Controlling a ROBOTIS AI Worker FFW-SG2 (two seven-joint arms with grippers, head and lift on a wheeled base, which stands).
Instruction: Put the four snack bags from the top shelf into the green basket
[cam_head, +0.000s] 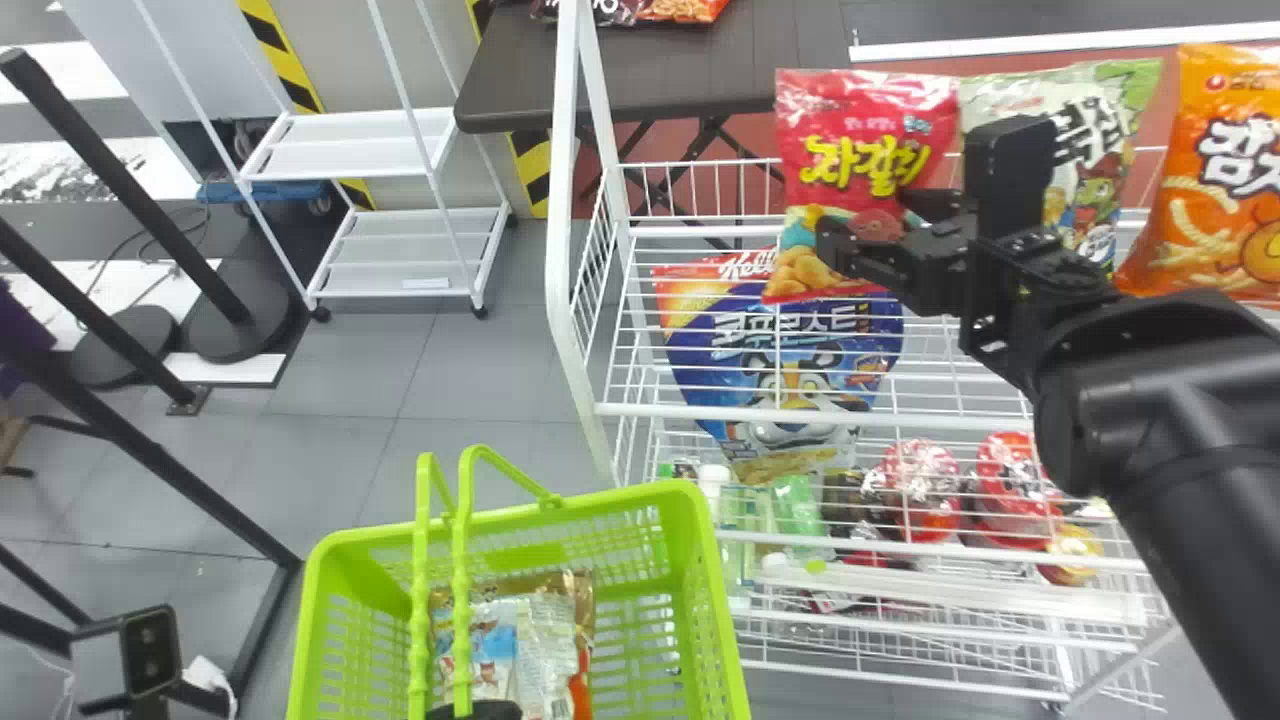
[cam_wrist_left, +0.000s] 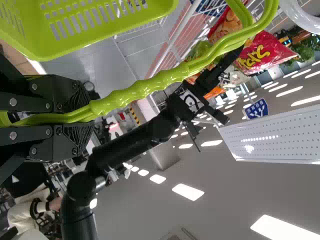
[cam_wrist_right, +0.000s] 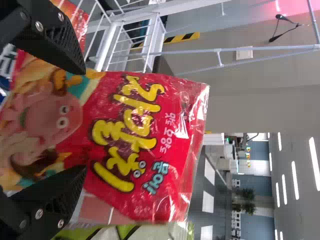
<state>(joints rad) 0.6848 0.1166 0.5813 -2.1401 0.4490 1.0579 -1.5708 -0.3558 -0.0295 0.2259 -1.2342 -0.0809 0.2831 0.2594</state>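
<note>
Red-fronted snack bag (cam_head: 870, 120) stood upright at the top shelf (cam_head: 700, 411), my right gripper (cam_head: 862, 219) open around it, fingers apart. Beside it stood a green-and-white bag (cam_head: 1100, 150), then an orange bag (cam_head: 1215, 215). My left gripper (cam_head: 480, 710) clamped the green basket (cam_head: 590, 502) by its handles (cam_head: 461, 600).

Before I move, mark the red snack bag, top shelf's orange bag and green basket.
Red snack bag (cam_wrist_right: 120, 135): right wrist view, front.
Orange snack bag (cam_head: 1215, 205): head view, front.
Green basket (cam_head: 620, 499): head view, far rim.
</note>
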